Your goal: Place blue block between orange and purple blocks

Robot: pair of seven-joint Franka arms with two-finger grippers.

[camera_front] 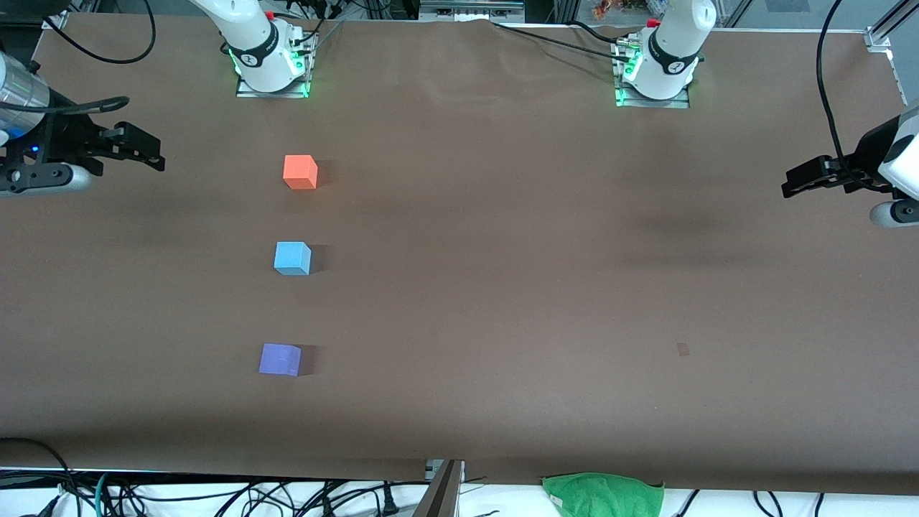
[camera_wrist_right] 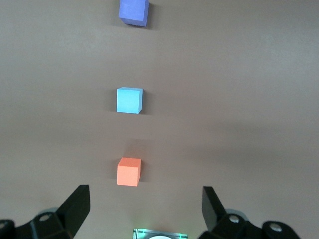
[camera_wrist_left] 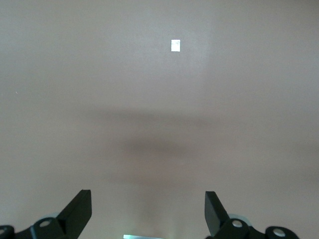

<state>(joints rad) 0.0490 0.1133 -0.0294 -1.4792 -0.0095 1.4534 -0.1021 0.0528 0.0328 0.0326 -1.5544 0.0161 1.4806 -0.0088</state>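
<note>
The orange block (camera_front: 300, 172), the blue block (camera_front: 292, 258) and the purple block (camera_front: 280, 360) stand in one line on the brown table, toward the right arm's end. The blue block sits between the other two, apart from both; the orange is farthest from the front camera, the purple nearest. The right wrist view shows the same line: orange (camera_wrist_right: 128, 172), blue (camera_wrist_right: 129, 100), purple (camera_wrist_right: 133, 12). My right gripper (camera_front: 153, 153) is open and empty, up over the table's edge at the right arm's end (camera_wrist_right: 144, 209). My left gripper (camera_front: 791, 184) is open and empty over the left arm's end (camera_wrist_left: 148, 211).
A green cloth (camera_front: 603, 494) lies at the table's edge nearest the front camera. A small pale mark (camera_front: 683, 349) is on the table toward the left arm's end and also shows in the left wrist view (camera_wrist_left: 175, 45). Cables run along the table's edges.
</note>
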